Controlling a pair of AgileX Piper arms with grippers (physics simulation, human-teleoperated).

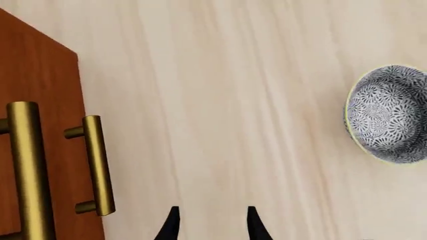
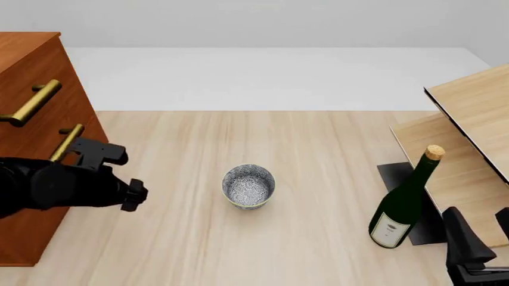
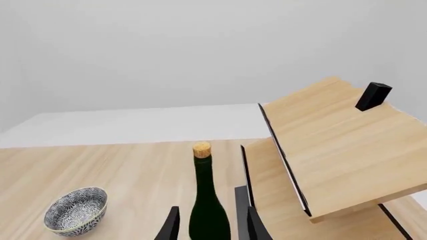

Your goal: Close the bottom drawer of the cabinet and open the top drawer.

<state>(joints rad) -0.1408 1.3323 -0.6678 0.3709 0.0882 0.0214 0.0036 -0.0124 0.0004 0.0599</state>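
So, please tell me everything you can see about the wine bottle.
The wine bottle is dark green glass with a long neck, a tan cork and a pale label low on its body. It stands on the table's right side, appearing tilted in the front view, beside the light-wood shelf unit. No gripper touches it.

Reddish-brown cabinet, brass handles; blue-white patterned bowl; dark green bottle

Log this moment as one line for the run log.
left pincer: open, beside cabinet, holding nothing | right pincer: open, facing bottle | bowl: mid-table
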